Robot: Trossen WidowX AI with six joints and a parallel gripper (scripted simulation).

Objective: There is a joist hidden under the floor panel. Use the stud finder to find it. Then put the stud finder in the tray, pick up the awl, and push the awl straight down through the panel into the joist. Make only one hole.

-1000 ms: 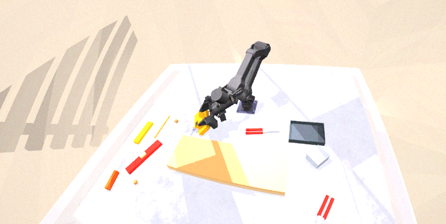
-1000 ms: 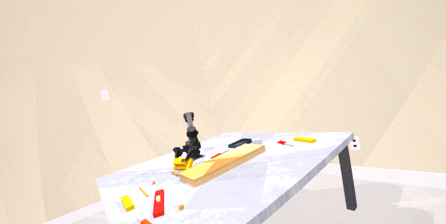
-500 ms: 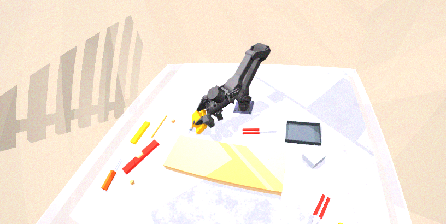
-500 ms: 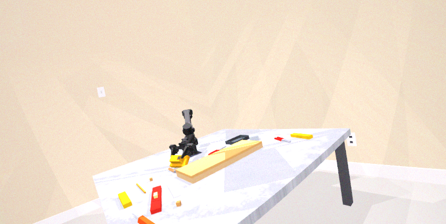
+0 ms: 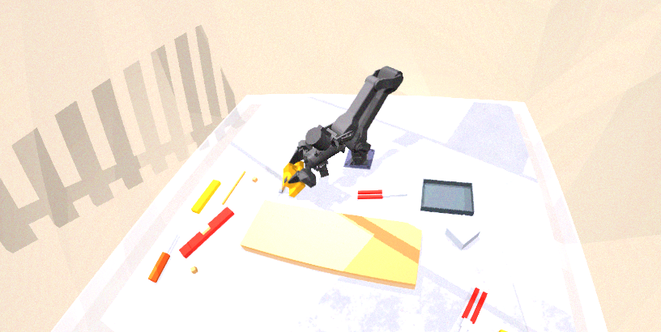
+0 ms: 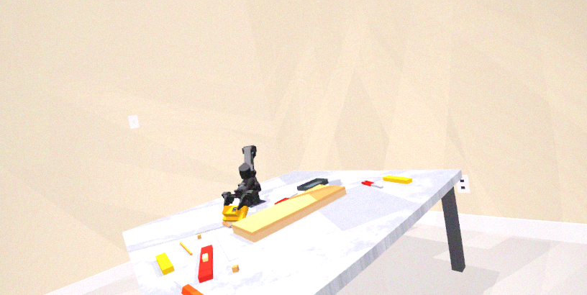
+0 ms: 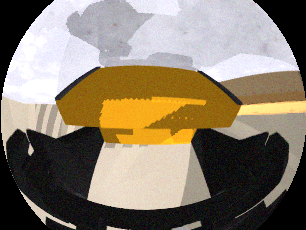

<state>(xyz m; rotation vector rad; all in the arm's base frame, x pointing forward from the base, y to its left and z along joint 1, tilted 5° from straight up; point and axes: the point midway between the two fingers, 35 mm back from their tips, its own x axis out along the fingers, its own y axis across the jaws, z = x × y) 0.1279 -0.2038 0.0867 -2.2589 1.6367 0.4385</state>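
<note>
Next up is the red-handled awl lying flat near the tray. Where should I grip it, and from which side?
Take the awl by its red handle, coming straight down from above and closing across its narrow width. It lies flat, and the thin shaft pointing toward the tray is probably too slender to hold. The claw is shut on the stud finder, so release that first.
</note>
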